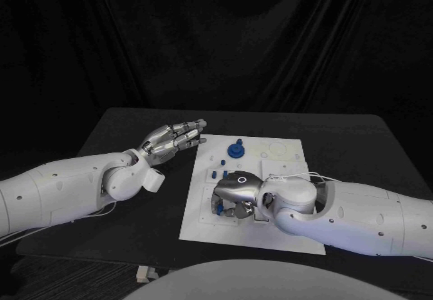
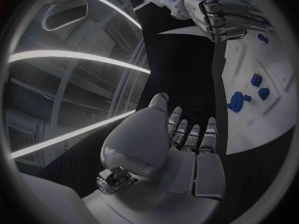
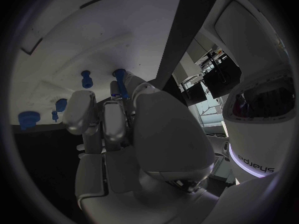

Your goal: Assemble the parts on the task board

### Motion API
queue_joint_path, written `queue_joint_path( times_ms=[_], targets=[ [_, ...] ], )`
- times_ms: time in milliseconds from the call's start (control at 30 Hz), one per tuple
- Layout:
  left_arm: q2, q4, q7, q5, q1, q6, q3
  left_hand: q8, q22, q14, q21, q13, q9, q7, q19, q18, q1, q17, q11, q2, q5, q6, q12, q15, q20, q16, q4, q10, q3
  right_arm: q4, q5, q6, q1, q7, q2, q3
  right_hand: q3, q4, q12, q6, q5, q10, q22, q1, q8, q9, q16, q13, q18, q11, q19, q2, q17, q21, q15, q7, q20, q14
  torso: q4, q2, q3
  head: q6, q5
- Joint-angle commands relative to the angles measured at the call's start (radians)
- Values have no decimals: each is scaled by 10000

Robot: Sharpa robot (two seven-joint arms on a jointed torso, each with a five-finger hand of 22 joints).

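The white task board [image 1: 203, 220] lies in the middle of the black table. On its far part sits a round blue part [image 1: 235, 150], with small blue pegs [image 1: 218, 165] nearer to me. My right hand [image 1: 236, 197] hangs over the board's near left area, fingers curled down. In the right wrist view this right hand [image 3: 124, 134] pinches a blue peg [image 3: 119, 82] between thumb and a finger, well above the board [image 3: 74, 35]. My left hand [image 1: 171, 139] hovers at the board's far left corner, fingers stretched out and holding nothing; the left hand [image 2: 181, 149] points along the board's edge [image 2: 249, 119].
Other blue parts stand on the board beside the held peg: a peg [image 3: 86, 78] and two pieces [image 3: 28, 119] further off. The left wrist view shows a blue part [image 2: 237, 100] on the board and my right hand [image 2: 224, 12] beyond. Black table surrounds the board.
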Motion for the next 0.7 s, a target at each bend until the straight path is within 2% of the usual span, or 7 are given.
queue_joint_path(
  times_ms=[33,300,433,500,600,667,700],
  targets=[
    [14,-2,40,41,-15,183,8,51,15,42,46,11,16,-2,77,120,32,6,36,102,39,51,52,-32,16,43,-31,62,49,32,-77,75,-62,-199,-18,-25,16,-40,50,67,52,929,1421,8,-44,-5,-44,38,-28,-855,36,64,-8,-13,-39,-17,-35,21,-1,0,0,2,-16],
    [25,-15,13,41,-26,208,8,67,21,46,54,11,21,0,91,120,33,7,41,114,41,92,58,-38,26,47,-29,66,56,14,-77,256,-77,-425,-25,-25,36,-89,-21,-94,101,796,1344,-41,-199,-59,-157,60,22,-805,-82,5,-138,-348,-8,31,-29,-45,-3,-5,0,2,-2],
    [36,-25,-4,41,-33,222,8,67,21,46,54,11,21,0,91,120,33,7,41,114,41,92,58,-38,26,47,-29,66,56,16,-77,368,-100,-571,-39,-25,13,18,-382,-740,116,-120,1220,-339,-635,-234,-343,-18,72,-459,-335,-145,-393,-914,279,300,138,-247,2,-3,2,2,-6],
    [44,-32,-14,41,-37,231,8,74,17,44,55,11,23,1,95,120,36,6,41,123,43,107,60,-41,30,46,-29,67,62,10,-77,337,-114,-568,-51,-26,-111,124,-881,-1741,54,-1495,1105,-620,-839,-480,-491,-102,93,-65,-605,-416,-644,-1438,602,366,354,-501,-1,-1,1,2,8],
    [52,-44,-25,41,-41,236,8,74,17,44,55,11,23,1,95,120,36,6,41,123,43,107,60,-41,30,46,-29,67,62,8,-77,237,-128,-506,-70,-26,-380,74,-1071,-2783,-35,-2771,957,-673,-826,-719,-720,-71,223,100,-1009,-472,-1090,-2138,671,-188,494,-961,-1,-2,-1,2,37],
    [56,-52,-31,41,-44,239,8,74,17,44,55,11,23,1,95,120,36,6,41,123,43,107,60,-41,30,46,-29,67,62,5,-77,129,-135,-434,-87,-26,-894,200,-1026,-3490,-64,-3809,807,-570,-819,-880,-1003,-25,419,231,-1457,-448,-1630,-2865,646,-297,502,-1470,0,1,-1,2,10],
    [58,-55,-34,41,-45,241,8,74,17,44,55,11,23,1,95,120,36,6,41,123,43,107,60,-41,30,46,-29,67,62,6,-77,40,-138,-380,-104,-26,-1543,642,-1092,-4772,-7,-4774,656,-321,-872,-1016,-1349,-56,498,277,-1874,-621,-2210,-3564,689,-549,595,-1991,1,1,0,2,7]
  ],
)
